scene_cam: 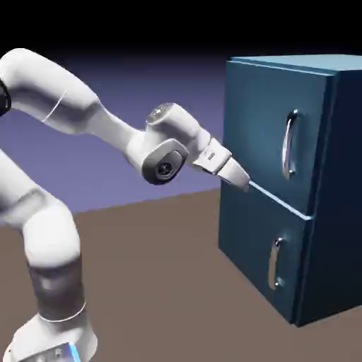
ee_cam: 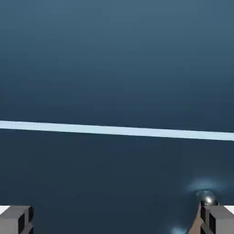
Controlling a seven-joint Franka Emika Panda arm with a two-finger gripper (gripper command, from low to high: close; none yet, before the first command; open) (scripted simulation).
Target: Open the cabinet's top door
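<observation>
Your base (scene_cam: 53, 341) is standing at the exterior view's lower left, a blue light glowing on it. Your arm (scene_cam: 53, 240) is rising from there, leaning out past the left edge, then coming back in higher up. Your forearm (scene_cam: 71, 106) is sloping down toward the exterior view's right, and your wrist (scene_cam: 166, 166) is bending near the middle. Your gripper (ee_cam: 117, 220) is pointing right and downward at a slant. In the hand view, its two grey fingertips (ee_cam: 17, 221) are standing wide apart, holding nothing between them.
</observation>
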